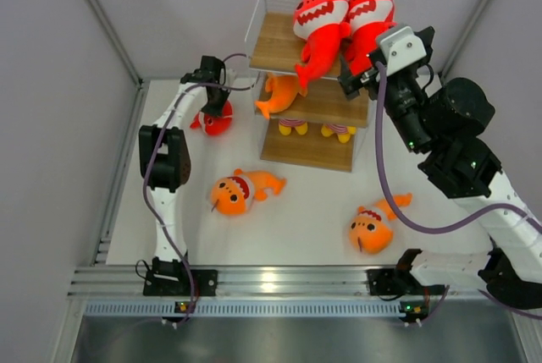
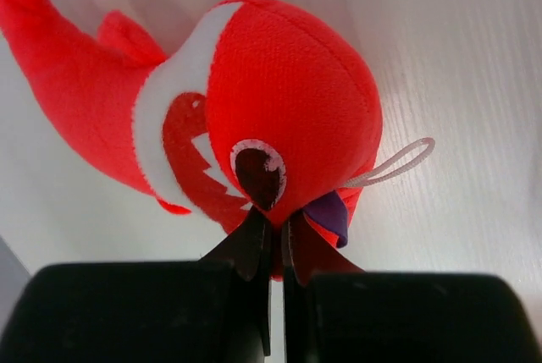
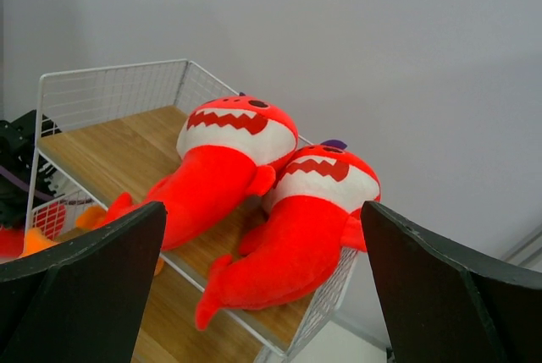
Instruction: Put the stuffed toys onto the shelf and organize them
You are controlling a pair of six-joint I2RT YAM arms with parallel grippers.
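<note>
The shelf [image 1: 273, 43] stands at the back middle. Two red sharks [image 1: 320, 18] [image 1: 369, 14] lie side by side on its top board, tails hanging over the front edge; they also show in the right wrist view [image 3: 222, 168] [image 3: 309, 228]. One orange fish [image 1: 282, 92] lies on the middle board. My right gripper [image 1: 356, 84] [image 3: 262, 211] is open and empty, just in front of the right shark. My left gripper [image 1: 218, 107] [image 2: 279, 228] is shut on the third red shark [image 1: 212, 122] [image 2: 279, 101], pinching its head near the eye, left of the shelf. Two orange fish [image 1: 243, 191] [image 1: 373, 228] lie on the table.
Two small yellow striped plush pieces [image 1: 293, 126] [image 1: 339, 132] sit under the middle board. Grey walls close in the white table [image 1: 305, 228] on the left, back and right. A metal rail [image 1: 271, 283] runs along the near edge.
</note>
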